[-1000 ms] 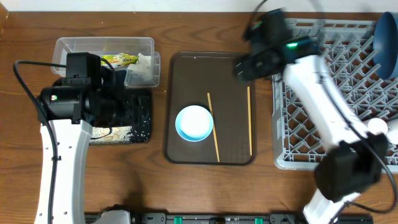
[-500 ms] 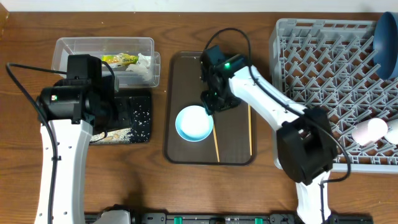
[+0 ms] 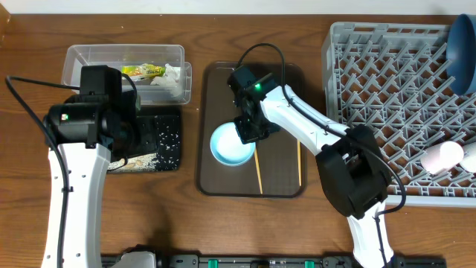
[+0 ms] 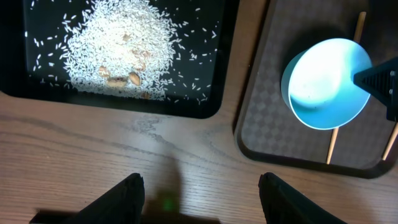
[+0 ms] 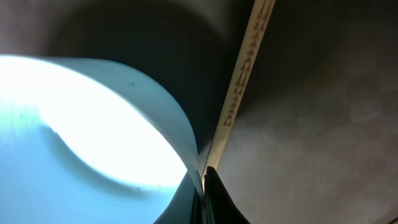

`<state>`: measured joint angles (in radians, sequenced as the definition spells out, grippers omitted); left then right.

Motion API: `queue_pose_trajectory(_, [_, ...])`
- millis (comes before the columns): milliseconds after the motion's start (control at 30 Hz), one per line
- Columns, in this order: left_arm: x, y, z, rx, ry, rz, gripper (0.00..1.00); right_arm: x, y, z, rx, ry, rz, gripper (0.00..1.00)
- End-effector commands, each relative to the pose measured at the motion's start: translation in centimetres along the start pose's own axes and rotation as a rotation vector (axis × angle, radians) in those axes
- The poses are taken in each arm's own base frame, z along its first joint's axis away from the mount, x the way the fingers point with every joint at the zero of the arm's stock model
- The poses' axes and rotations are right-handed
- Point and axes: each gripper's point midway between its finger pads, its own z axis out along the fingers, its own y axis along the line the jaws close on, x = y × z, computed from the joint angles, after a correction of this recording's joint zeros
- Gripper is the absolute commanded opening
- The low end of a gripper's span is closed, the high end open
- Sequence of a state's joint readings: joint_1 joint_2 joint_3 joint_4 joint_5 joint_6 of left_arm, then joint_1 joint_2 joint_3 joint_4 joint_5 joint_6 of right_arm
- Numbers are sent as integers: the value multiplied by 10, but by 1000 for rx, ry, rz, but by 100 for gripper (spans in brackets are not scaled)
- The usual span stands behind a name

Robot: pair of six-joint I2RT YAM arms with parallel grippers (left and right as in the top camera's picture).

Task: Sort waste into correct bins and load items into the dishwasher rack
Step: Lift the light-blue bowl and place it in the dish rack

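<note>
Blue bowl (image 3: 229, 149): your right gripper (image 3: 246, 136) has just swung over from the rack (image 3: 372, 89) and pinched shut on its rim — lift next.
Left gripper (image 4: 202, 202): jaws apart, empty.

One light-blue bowl (image 3: 230, 149), two wooden chopsticks (image 3: 258, 170), one brown tray (image 3: 279, 89). One clear tub (image 3: 123, 49), one black tray (image 4: 37, 74), one rice heap (image 4: 118, 43), one snack wrapper (image 3: 143, 71), one white tissue (image 3: 172, 75). One grey rack (image 3: 387, 82), one dark-blue dish (image 3: 462, 45), one pink cup (image 3: 440, 156) and, cut off at the edge, seemingly a second cup (image 3: 471, 152). Two robot arms (image 3: 74, 179).
</note>
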<state>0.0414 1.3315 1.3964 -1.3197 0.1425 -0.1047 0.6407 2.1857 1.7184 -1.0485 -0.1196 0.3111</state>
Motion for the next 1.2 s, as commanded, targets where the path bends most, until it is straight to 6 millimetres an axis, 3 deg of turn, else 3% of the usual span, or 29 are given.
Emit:
queue_pose_trajectory(0, [1,4,1,-19,4,-10,62,2,-3,5,14,10,12,1])
queue_pose_trajectory(167, [1,4,1,-20,5,-10,63,-7,-15,-17,10,-42,31,1])
queue_pose_trajectory(333, [1,4,1,-20,4,-10,63,-26,-53,-71,88,-193,52,1])
queue_pose_trajectory(533, [0,4,1,-19,4,-10,63,-40,-140,-167,413,-447,117,1])
queue_pose_trajectory(767, [0,4,1,-19,4,-10,63,-31,-233,-261,901,-607,256,1])
queue_pose_trajectory(967, [0,4,1,-19,4,-10,63,-13,-292,-299,1218,-616,441,1])
queue_pose_trajectory(1167, [0,4,1,-19,4,-10,63,-2,-331,-318,1417,-626,607,1])
